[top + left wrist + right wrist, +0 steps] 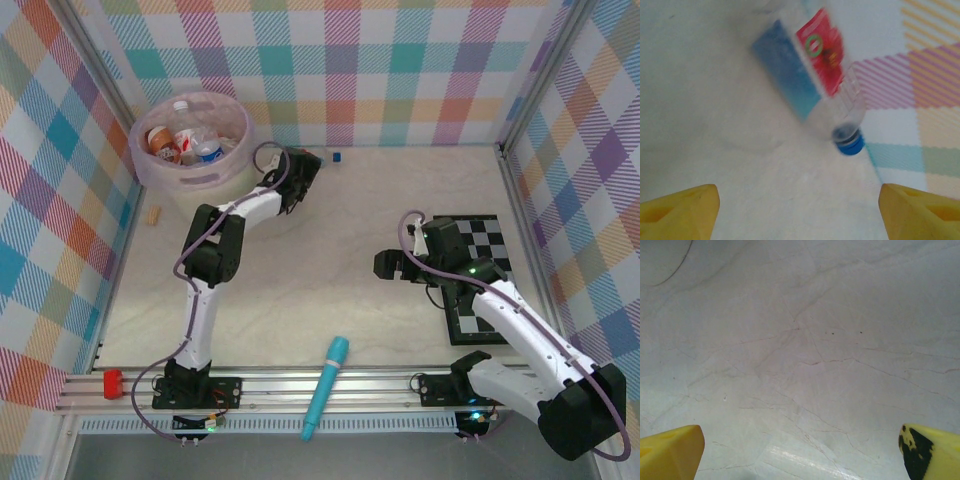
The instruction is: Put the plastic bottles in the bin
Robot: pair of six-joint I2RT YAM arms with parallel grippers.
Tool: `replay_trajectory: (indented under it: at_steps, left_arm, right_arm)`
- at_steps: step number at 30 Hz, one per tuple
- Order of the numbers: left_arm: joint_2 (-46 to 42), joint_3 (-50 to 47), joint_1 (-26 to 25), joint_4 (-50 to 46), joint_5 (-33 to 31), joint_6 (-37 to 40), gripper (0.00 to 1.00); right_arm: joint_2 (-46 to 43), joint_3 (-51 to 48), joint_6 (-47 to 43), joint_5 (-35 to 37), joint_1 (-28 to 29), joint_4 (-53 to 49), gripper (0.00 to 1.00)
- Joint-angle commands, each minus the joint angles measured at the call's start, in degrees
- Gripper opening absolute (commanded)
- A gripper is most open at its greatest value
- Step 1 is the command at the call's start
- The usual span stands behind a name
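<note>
Bottles in bin: several plastic bottles (183, 135) lie inside the bin (165, 182), upper left of the top view.
Loose bottle: a clear bottle (810, 75) with a red and blue label and a blue cap (850, 145) lies on the table (340, 270), upper centre of the left wrist view.
Left gripper (800, 212): fingers spread wide, nothing between them; the clear bottle lies ahead, apart from them.
Right gripper (800, 452): jaws wide apart over bare table, just left of the chequered board (485, 235).
Teal cylinder (327, 385): lower centre of the top view, across the rail.
</note>
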Motion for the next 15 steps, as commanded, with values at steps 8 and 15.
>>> replay_trajectory:
  at_steps: [8, 15]
  left_arm:
    - [10.44, 16.85, 2.18, -4.66, -1.41, -5.66, 0.84]
    - [14.62, 22.8, 2.77, -6.14, -1.8, -8.66, 0.82]
  right_arm:
    - [-2.19, -0.28, -1.2, 3.6, -0.31, -3.84, 1.0]
    - [-4.2, -2.44, 0.4, 3.88, -0.31, -3.11, 1.0]
